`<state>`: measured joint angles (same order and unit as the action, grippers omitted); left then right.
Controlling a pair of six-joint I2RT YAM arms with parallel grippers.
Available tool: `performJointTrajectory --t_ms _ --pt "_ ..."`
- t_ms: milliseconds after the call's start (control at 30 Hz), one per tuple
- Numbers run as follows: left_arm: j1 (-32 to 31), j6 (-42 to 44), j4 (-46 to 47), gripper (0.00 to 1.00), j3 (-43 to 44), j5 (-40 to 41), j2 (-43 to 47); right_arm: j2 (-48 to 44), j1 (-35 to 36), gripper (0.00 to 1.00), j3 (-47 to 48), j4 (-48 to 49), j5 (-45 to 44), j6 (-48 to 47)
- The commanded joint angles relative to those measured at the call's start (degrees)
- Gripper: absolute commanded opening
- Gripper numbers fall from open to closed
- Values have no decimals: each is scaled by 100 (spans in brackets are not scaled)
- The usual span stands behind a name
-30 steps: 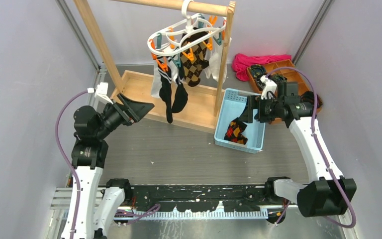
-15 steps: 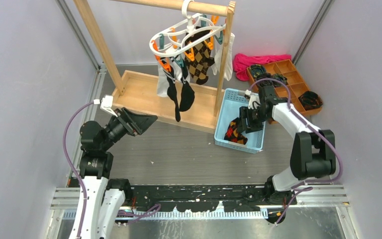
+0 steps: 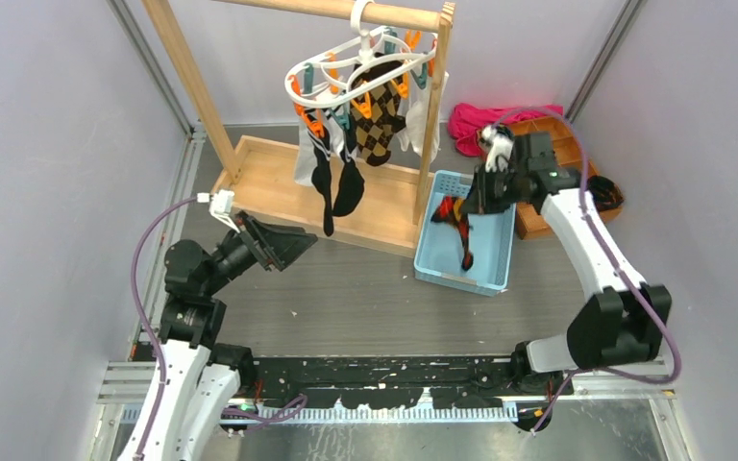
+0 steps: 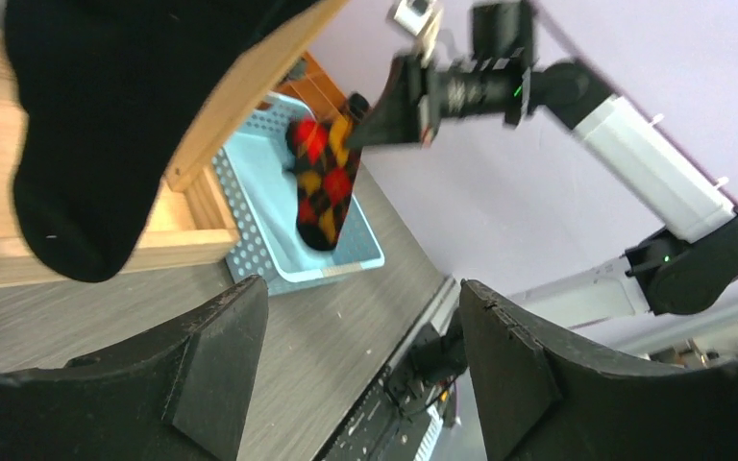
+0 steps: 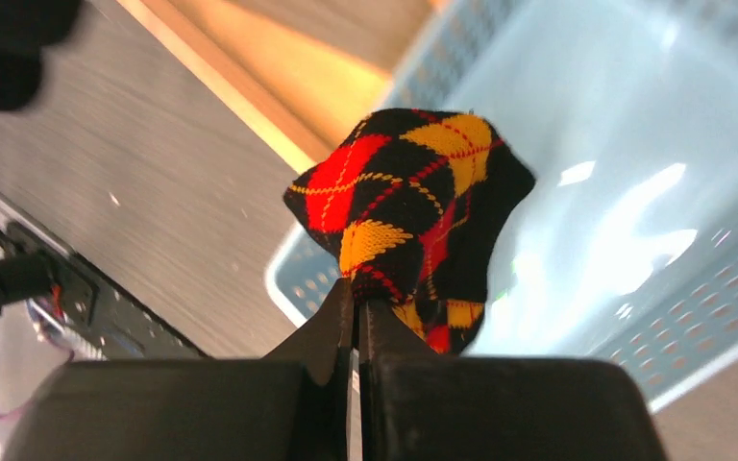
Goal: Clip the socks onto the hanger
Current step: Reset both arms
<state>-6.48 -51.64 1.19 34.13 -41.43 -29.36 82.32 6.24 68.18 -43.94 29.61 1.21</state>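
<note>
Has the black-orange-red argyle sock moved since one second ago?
Yes. The black-orange-red argyle sock, pinched by the right gripper, has risen from the floor of the light-blue plastic basket toward its far rim.

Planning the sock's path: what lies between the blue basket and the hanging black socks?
Top view: the wooden rack's base and right upright stand between the basket and black socks.

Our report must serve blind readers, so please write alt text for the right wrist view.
The right gripper is shut on a black, red and orange argyle sock, holding it over a light blue basket. A wooden base lies behind, with grey table to the left.
</note>
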Motion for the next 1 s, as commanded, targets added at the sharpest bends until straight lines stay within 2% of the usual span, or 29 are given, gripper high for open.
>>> performJointTrajectory --t_ms 0,100,233,400,533,600,667,800,967 --pt "-625 551 634 74 149 72 -384 -448 -76 1 1077 -340 241 -88" --pt "-1023 854 885 74 226 113 -673 -460 -307 3 1213 -523 314 -279" --pt "-1251 986 1217 75 144 192 -941 -368 -351 5 899 -486 68 -385" --pt "-1277 1162 1226 75 117 298 -1027 -41 -194 10 590 -294 -867 -568" --pt "-1277 1319 1027 75 191 374 -1075 349 -184 35 547 -404 -218 -583" --pt "-1277 1433 679 75 290 458 -1067 277 -180 50 538 -341 178 -574" --pt "-1277 1586 258 75 443 653 -1021 104 -196 62 605 -333 168 -667" --pt "-1277 1940 -1308 77 920 1362 -833 -111 -376 74 917 -664 203 -996" --pt "-1267 2395 -2403 86 1557 2393 -623 -519 -885 86 1451 -1012 87 -1229"
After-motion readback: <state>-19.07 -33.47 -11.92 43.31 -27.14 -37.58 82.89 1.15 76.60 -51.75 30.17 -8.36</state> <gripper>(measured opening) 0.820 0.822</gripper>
